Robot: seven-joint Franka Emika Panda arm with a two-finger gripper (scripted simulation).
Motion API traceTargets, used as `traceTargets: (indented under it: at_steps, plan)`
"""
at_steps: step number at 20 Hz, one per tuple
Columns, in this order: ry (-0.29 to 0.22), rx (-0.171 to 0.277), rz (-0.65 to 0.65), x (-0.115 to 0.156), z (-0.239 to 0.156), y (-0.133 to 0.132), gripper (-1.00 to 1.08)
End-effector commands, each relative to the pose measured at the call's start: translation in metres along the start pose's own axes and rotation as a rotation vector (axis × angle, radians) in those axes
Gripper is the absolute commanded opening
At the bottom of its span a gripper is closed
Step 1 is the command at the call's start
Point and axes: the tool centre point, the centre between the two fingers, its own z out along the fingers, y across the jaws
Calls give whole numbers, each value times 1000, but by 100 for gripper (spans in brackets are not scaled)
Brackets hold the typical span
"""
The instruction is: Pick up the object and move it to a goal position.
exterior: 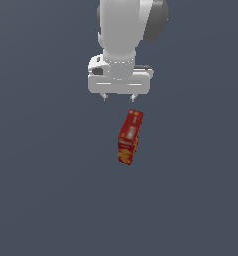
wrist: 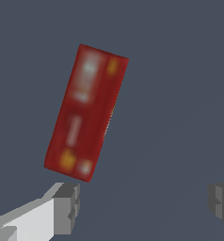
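The object, a small red box (exterior: 129, 137) with yellow-orange pictures and a whitish label, lies on the grey floor, its long side slightly tilted. My gripper (exterior: 119, 98) hangs open and empty just beyond the box's far end, a little toward the exterior view's left. In the wrist view the box (wrist: 87, 112) lies ahead of the gripper (wrist: 144, 204), close to one grey fingertip (wrist: 67, 207) and not between the two. The other fingertip (wrist: 221, 203) stands far apart at the picture's edge.
A plain dark grey floor (exterior: 51, 190) spreads all around the box. The white arm body (exterior: 126, 30) rises above the gripper. No goal marker shows.
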Motion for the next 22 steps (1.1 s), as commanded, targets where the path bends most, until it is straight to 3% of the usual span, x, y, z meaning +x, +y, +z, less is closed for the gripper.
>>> traceTargets:
  at_steps: [1, 12, 22]
  plan:
    - [0, 0, 0, 0, 0, 0, 100]
    - [26, 24, 9, 10, -7, 12, 100]
    - [31, 19, 60, 18, 3, 1, 100]
